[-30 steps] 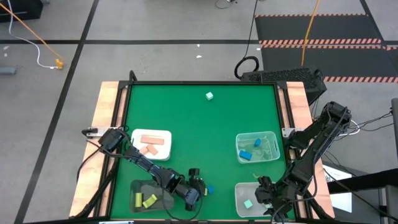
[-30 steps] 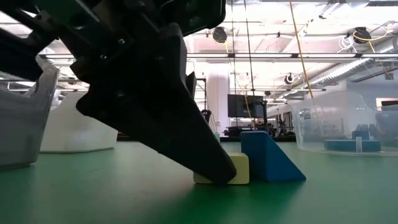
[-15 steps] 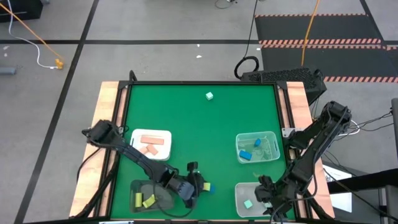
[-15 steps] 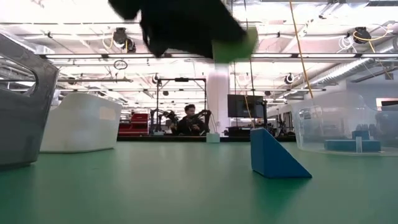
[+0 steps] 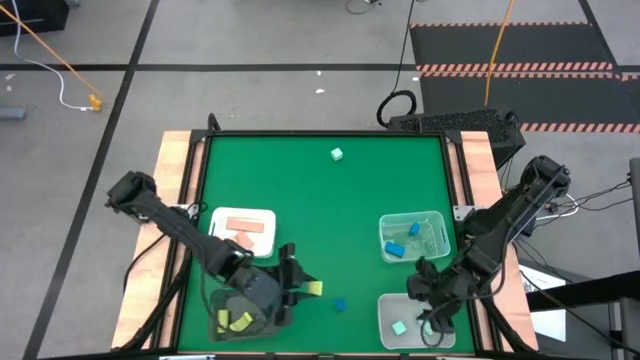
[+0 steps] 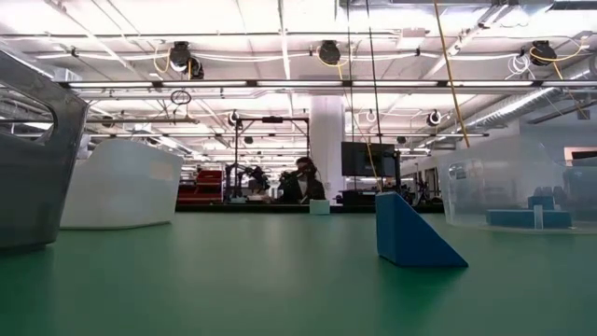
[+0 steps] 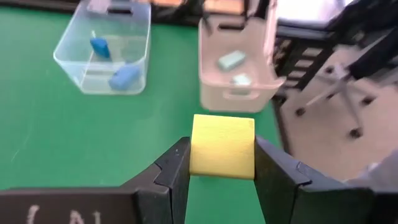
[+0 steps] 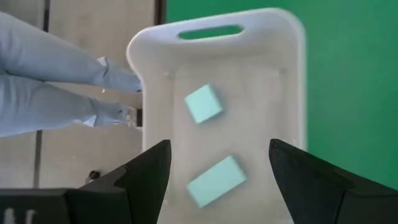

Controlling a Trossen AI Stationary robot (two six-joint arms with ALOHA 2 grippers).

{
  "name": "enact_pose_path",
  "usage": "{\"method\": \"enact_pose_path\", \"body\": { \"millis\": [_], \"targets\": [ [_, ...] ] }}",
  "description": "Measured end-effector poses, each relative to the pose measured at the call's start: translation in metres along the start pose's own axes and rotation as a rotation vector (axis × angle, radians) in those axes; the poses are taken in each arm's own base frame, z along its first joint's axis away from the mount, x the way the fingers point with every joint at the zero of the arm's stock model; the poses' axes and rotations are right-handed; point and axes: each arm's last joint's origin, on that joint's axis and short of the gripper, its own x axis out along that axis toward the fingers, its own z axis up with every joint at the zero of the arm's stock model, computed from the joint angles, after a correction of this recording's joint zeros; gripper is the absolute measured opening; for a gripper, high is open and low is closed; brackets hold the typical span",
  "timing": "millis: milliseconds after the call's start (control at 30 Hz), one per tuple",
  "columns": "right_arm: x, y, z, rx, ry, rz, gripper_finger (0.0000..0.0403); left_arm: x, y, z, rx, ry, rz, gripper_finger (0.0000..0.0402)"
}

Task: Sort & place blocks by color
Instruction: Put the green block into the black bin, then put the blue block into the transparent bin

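Starting at the table's left, a white tray (image 5: 244,230) holds salmon blocks (image 5: 240,235), and below it a dark tray (image 5: 225,305) holds yellow blocks (image 5: 235,321). The left gripper (image 5: 303,288) hangs just beside the dark tray's right edge, its fingers (image 7: 174,171) pinching a yellow block (image 7: 222,146) between them, lifted off the green table (image 5: 330,200). A blue wedge block (image 5: 340,304) lies on the mat just right of that gripper; in the low view it (image 6: 410,233) stands alone on the green surface. A mint block (image 5: 337,154) sits well apart near the far edge. Further right, a clear bin (image 5: 413,237) holds blue blocks (image 5: 395,248). Nearer the front, the white bin (image 8: 217,93) contains two mint blocks (image 8: 204,104). The right gripper (image 5: 430,300) hovers over that bin's upper edge, its fingers (image 8: 149,177) spread apart with nothing between them.
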Motion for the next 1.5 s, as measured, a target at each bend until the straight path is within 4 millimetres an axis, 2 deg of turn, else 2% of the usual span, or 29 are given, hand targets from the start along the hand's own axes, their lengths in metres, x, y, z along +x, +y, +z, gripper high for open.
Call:
{"method": "enact_pose_path", "body": {
  "millis": [100, 233, 300, 400, 533, 767, 933, 1000, 1100, 1367, 1500],
  "targets": [
    [-0.004, -0.007, 0.008, -0.026, -0.028, -0.013, 0.0263, -0.019, -0.004, 0.007, -0.039, -0.031, -0.036, 0.0136],
    [-0.006, -0.017, 0.018, -0.091, -0.078, -0.064, 0.0263, -0.04, -0.012, 0.006, -0.091, -0.024, -0.077, 0.0139],
    [-0.006, -0.022, 0.023, -0.119, -0.091, -0.081, 0.0263, -0.049, -0.017, 0.002, -0.124, -0.001, -0.094, 0.0153],
    [-0.008, -0.032, 0.032, -0.128, -0.109, -0.106, 0.0263, -0.059, -0.026, -0.009, -0.179, 0.066, -0.103, 0.0163],
    [-0.011, -0.047, 0.046, -0.107, -0.152, -0.146, 0.0263, -0.07, -0.036, -0.027, -0.251, 0.181, -0.089, 0.0139],
    [-0.021, -0.07, 0.078, -0.049, -0.398, -0.268, 0.0263, -0.091, -0.038, -0.062, -0.336, 0.427, 0.057, 0.0137],
    [-0.026, -0.077, 0.097, 0.016, -0.546, -0.242, 0.0263, -0.098, -0.043, -0.081, -0.298, 0.509, 0.139, 0.0173],
    [-0.025, -0.077, 0.102, 0.03, -0.576, -0.226, 0.0263, -0.097, -0.046, -0.088, -0.271, 0.531, 0.16, 0.0173],
    [-0.018, -0.076, 0.108, 0.044, -0.603, -0.207, 0.0263, -0.091, -0.051, -0.097, -0.238, 0.551, 0.179, 0.0148],
    [0.015, -0.073, 0.116, 0.025, -0.576, -0.196, 0.0263, -0.074, -0.058, -0.113, -0.177, 0.592, 0.222, 0.0044],
    [0.03, -0.074, 0.118, 0.015, -0.517, -0.147, 0.0263, -0.074, -0.058, -0.114, -0.209, 0.595, 0.231, 0.0019]
  ]
}}
